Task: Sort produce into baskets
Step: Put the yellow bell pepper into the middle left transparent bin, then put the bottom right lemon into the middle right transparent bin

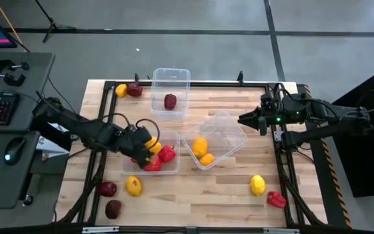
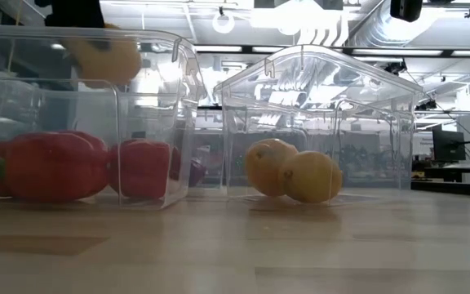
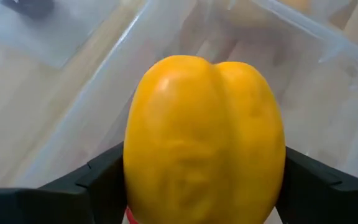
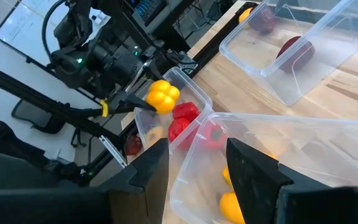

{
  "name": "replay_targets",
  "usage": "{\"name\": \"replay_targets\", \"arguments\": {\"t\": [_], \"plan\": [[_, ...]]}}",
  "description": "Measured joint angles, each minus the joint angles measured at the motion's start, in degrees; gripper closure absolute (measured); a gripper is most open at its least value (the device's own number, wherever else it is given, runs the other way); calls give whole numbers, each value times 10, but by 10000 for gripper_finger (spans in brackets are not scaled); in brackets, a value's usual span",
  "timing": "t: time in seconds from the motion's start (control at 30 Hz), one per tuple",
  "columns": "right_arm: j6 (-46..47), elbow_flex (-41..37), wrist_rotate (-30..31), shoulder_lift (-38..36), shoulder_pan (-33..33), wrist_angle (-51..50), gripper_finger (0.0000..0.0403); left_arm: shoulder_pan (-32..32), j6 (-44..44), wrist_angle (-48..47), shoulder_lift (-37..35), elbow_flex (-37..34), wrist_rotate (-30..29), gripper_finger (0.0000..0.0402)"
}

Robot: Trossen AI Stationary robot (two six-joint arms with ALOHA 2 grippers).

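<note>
Your left gripper grips a yellow pepper above the tub with red peppers. Next, I judge, release it into that tub. Right gripper waits open.

A: What does the left gripper hold?

B: It holds a yellow pepper. The two dark fingers press on it from both sides, and the pepper fills the middle of the view, with its rounded lobes pointing away from the camera.

A: What is behind the pepper?

B: A clear tub is under and behind it, on the wooden table. A second clear tub lies farther away, with a dark piece inside. Something orange shows at the far edge, but I cannot tell what it is.
</note>
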Motion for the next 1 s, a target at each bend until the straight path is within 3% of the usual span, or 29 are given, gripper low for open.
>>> {"name": "replay_targets", "arguments": {"t": [0.1,0.27,0.57,0.63,0.73,0.83,1.0], "plan": [[0,0,0,0,0,0,253,20,29,0,0,0,43,79],[1,0,0,0,0,0,253,44,59,-2,0,8,66,32],[3,0,-6,0,0,-24,253,52,78,-3,0,52,72,22],[17,0,-27,0,0,-45,253,51,77,-3,0,59,77,22],[60,0,-112,0,10,-94,253,41,57,0,0,64,72,22],[126,0,-168,0,55,-143,253,19,24,3,0,64,36,22],[283,-1,-133,19,195,-242,253,-21,-30,3,0,64,-30,22]]}}
